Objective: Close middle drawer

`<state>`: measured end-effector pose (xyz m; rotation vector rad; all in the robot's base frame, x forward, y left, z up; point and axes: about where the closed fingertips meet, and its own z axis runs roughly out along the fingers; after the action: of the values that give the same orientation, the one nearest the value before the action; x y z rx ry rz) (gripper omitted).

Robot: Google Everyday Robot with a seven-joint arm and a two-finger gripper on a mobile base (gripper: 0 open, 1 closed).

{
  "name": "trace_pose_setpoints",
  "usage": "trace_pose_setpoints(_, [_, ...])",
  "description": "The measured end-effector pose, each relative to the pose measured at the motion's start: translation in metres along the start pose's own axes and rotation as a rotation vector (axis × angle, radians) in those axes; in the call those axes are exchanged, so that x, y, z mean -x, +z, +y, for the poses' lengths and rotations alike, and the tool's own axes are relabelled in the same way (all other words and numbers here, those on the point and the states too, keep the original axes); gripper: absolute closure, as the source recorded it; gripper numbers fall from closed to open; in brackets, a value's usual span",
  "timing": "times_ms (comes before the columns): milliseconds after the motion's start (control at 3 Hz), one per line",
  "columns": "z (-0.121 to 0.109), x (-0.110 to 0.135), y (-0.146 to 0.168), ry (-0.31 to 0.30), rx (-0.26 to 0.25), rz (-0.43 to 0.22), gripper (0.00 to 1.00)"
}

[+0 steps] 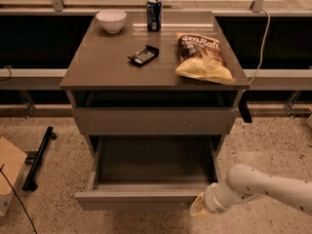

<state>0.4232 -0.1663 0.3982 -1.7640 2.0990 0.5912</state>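
The middle drawer of the grey-brown cabinet stands pulled far out. Its deep box is empty and its plain low front faces me. The taller top drawer front sits above it, with a wide dark gap between it and the cabinet top. The lowest drawer is hidden beneath the open one. My gripper is at the end of the white arm, which comes in from the lower right. The gripper sits at the right end of the middle drawer's front, against it or very close.
On the cabinet top are a white bowl, a blue can, a dark snack bar and a chip bag. A black bar and a cardboard box lie on the floor at left.
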Motion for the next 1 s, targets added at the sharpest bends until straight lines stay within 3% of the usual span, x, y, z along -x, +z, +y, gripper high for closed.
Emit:
trace_pose_setpoints(333, [-0.011, 0.003, 0.003, -0.013, -0.017, -0.009, 1.0])
trace_pose_setpoints(1000, [-0.067, 0.016, 0.008, -0.049, -0.08, -0.025, 1.0])
